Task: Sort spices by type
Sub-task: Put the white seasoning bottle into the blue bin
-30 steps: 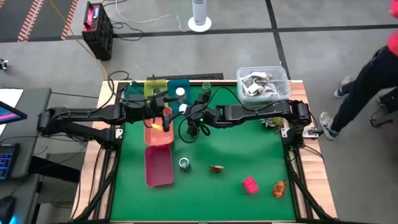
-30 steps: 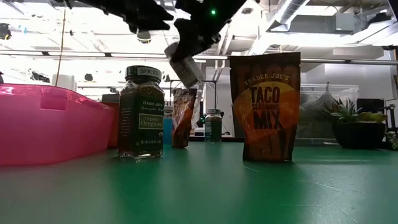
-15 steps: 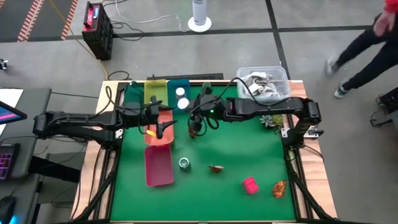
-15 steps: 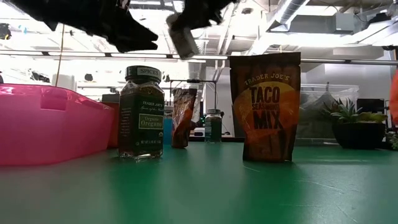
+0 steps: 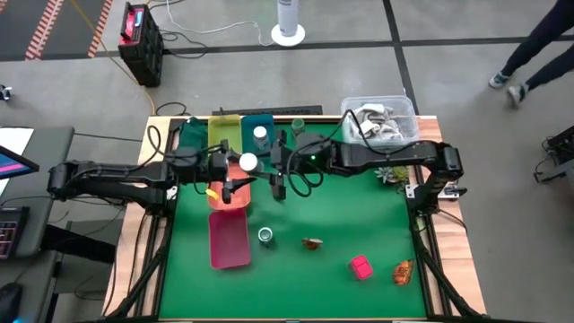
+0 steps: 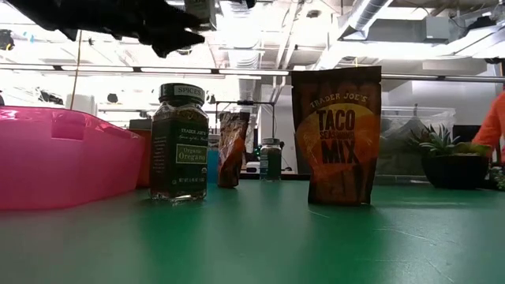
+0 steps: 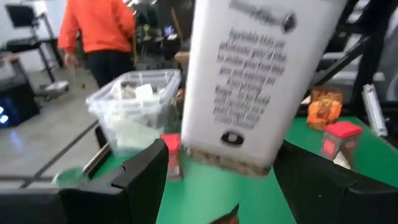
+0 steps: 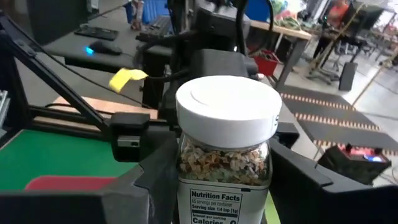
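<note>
Spice sort, handover step. All places given from the pink tray [image 5: 229, 240].

- Pink block [image 5: 360, 266] and one sachet [image 5: 403, 271]: lay nearest, well apart from the tray toward the right arm's side.
- Dark-lidded oregano jar [image 5: 265, 235]: stood upright just beside the tray. Taco mix sachet [image 5: 311, 243] stood a little past it.
- White-lidded jar [image 5: 248, 162]: hung in the air beyond the tray's far end, pinched upright in the right gripper [image 8: 222, 186].
- Left gripper [image 7: 217, 180]: spread, with a finger on either side of that jar. Contact could not be told.
- Advice: best closed squarely on the label below the lid, with the right claw's release left until that grip was firm.
- Blue tray [image 5: 258, 126]: lay farthest back.
</note>
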You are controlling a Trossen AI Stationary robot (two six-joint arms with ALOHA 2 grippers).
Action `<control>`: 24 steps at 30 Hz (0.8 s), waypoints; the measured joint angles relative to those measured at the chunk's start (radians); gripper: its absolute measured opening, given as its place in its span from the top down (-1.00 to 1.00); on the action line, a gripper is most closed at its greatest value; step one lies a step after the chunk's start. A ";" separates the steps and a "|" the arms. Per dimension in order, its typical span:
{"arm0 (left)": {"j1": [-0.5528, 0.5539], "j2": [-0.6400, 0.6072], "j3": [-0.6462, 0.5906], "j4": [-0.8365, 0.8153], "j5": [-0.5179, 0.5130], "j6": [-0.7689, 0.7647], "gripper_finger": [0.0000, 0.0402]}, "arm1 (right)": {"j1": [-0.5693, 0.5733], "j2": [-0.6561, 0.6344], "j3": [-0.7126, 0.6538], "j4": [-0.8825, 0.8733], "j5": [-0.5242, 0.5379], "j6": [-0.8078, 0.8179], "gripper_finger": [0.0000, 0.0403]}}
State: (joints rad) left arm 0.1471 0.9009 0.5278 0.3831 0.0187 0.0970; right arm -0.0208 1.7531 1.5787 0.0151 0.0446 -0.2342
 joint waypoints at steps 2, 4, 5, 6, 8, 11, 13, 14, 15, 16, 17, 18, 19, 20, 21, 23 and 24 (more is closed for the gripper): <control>0.000 0.000 0.000 0.014 0.012 0.027 -0.34 | -0.002 0.000 0.000 0.012 -0.013 0.000 -0.14; 0.000 0.000 0.000 0.028 0.012 0.036 -0.34 | -0.008 0.000 0.000 0.031 -0.033 0.001 -0.14; 0.000 0.000 0.000 0.039 0.012 0.037 -0.33 | -0.008 0.000 0.000 0.036 -0.042 0.004 -0.14; 0.000 0.000 0.000 0.050 0.012 0.040 -0.31 | -0.009 0.000 0.000 0.037 -0.046 0.013 -0.14; 0.000 0.000 0.000 0.059 0.019 0.048 -0.26 | -0.017 0.000 0.000 0.037 -0.049 0.023 -0.14; 0.001 0.000 0.000 0.073 0.041 0.051 -0.16 | -0.021 0.003 0.000 0.032 -0.055 0.037 -0.15; 0.001 0.000 0.000 0.076 0.051 0.056 -0.10 | -0.025 0.011 0.000 0.037 -0.062 0.046 -0.17; 0.001 0.001 0.000 0.072 0.054 0.061 -0.06 | -0.026 0.013 0.000 0.035 -0.072 0.049 -0.18; 0.001 0.001 -0.001 0.070 0.056 0.063 -0.03 | -0.028 0.014 0.000 0.032 -0.078 0.056 -0.19; 0.001 0.002 -0.001 0.069 0.058 0.063 0.00 | -0.030 0.020 0.001 0.032 -0.083 0.065 -0.20; 0.001 0.002 -0.001 0.068 0.057 0.063 0.02 | -0.032 0.025 0.002 0.035 -0.085 0.075 -0.21; 0.001 0.002 -0.001 0.066 0.056 0.064 0.02 | -0.036 0.028 0.003 0.035 -0.084 0.086 -0.22; 0.001 0.002 -0.001 0.061 0.053 0.063 0.02 | -0.039 0.029 0.003 0.027 -0.084 0.097 -0.24; 0.001 0.002 -0.002 0.058 0.047 0.063 0.02 | -0.043 0.029 0.003 0.018 -0.084 0.105 -0.25; 0.001 0.002 -0.002 0.058 0.043 0.061 0.02 | -0.045 0.029 0.003 0.012 -0.084 0.107 -0.26; 0.001 0.001 -0.002 0.055 0.036 0.051 0.02 | -0.049 0.030 0.002 0.002 -0.083 0.106 -0.29; 0.001 0.001 -0.002 0.046 0.032 0.047 0.02 | -0.050 0.031 0.002 -0.003 -0.082 0.105 -0.30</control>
State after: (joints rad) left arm 0.1482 0.9020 0.5263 0.4286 0.0504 0.1438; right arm -0.0710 1.7842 1.5806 0.0126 -0.0372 -0.1295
